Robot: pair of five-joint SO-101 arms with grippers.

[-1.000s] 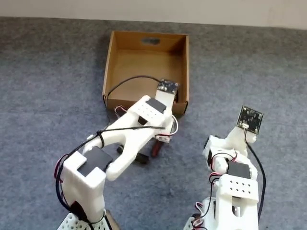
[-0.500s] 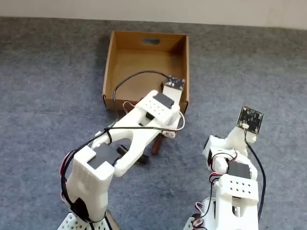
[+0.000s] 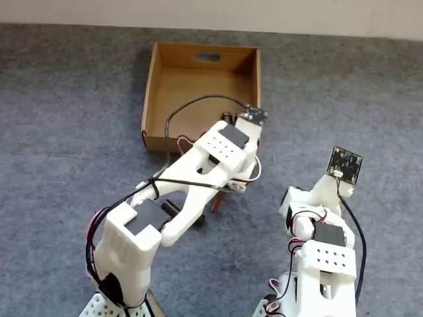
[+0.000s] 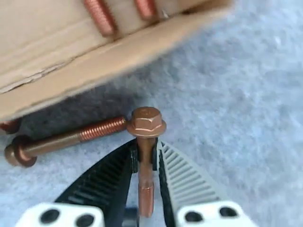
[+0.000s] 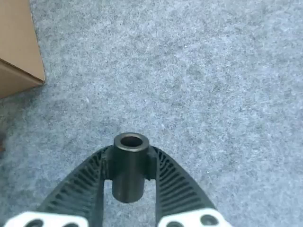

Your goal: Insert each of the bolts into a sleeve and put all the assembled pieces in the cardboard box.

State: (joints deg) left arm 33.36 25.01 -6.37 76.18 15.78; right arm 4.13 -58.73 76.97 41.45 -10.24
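My left gripper (image 4: 147,144) is shut on a copper bolt (image 4: 147,124), its hex head sticking out past the fingertips. It hovers over the carpet just outside the cardboard box (image 4: 94,61), near the box's front right corner (image 3: 254,148). A second copper bolt (image 4: 71,138) lies on the carpet beside the box wall; in the high view it is hidden under the left arm. Threaded bolt ends (image 4: 99,16) lie inside the box. My right gripper (image 5: 129,153) is shut on a black sleeve (image 5: 129,165), bore towards the camera, above bare carpet.
Grey carpet covers the table. The left arm (image 3: 198,178) stretches diagonally across the middle to the box. The right arm (image 3: 317,224) stands at the near right. A corner of the box (image 5: 19,52) is off to one side of the right gripper.
The left arm has swung farther out and to the right, from the box's front wall towards its front right corner. The right arm has stayed still.
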